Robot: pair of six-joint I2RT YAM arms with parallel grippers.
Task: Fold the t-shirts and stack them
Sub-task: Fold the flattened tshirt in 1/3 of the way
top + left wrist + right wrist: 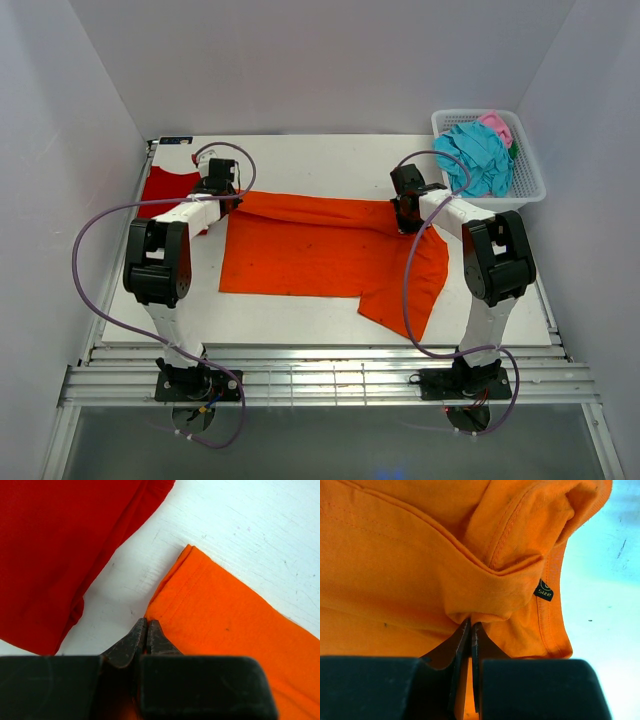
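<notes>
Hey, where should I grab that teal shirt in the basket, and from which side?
Pinch a raised fold at the top of the teal shirt, coming straight down from above. It lies bunched in a heap, and the basket walls would likely block any sideways approach.

Orange t-shirt (320, 255) spread out; red t-shirt (165, 188) far-left.

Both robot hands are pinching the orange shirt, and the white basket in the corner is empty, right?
Not quite. The white plastic lattice basket is not empty: the top view shows crumpled teal cloth and pink cloth in it. The left hand and right hand do pinch the bright orange cloth t-shirt.
</notes>
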